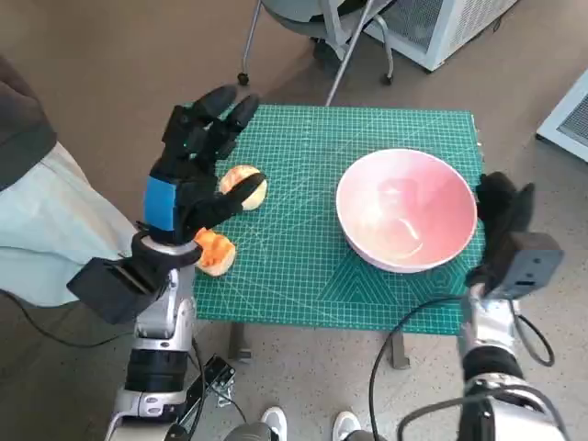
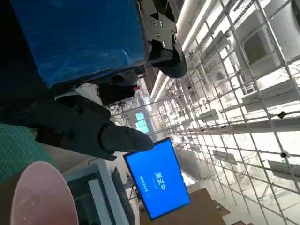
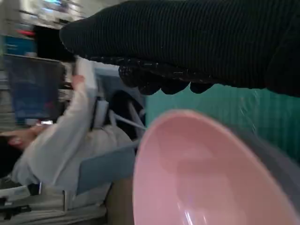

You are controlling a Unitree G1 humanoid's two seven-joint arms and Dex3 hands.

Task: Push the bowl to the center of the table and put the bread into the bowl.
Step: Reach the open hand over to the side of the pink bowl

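Note:
The pink bowl (image 1: 406, 209) stands on the right half of the green mat table (image 1: 303, 276). Its rim also shows in the left wrist view (image 2: 42, 197) and fills the right wrist view (image 3: 197, 173). My gloved right hand (image 1: 501, 207) stands upright close against the bowl's right rim, holding nothing; the glove (image 3: 187, 47) hangs just outside the rim. A pale, tan-topped bread roll (image 1: 243, 186) lies at the left of the mat. My left hand (image 1: 197, 156) hovers over it with its fingers (image 2: 93, 131) spread and empty, the thumb crossing in front of the roll.
An orange and pale roundish item (image 1: 216, 253) lies near the mat's front left corner, beside my left wrist. A person in pale clothing (image 1: 46, 211) sits close at the left. Chair legs (image 1: 349, 46) and a white unit (image 1: 441, 28) stand behind the table.

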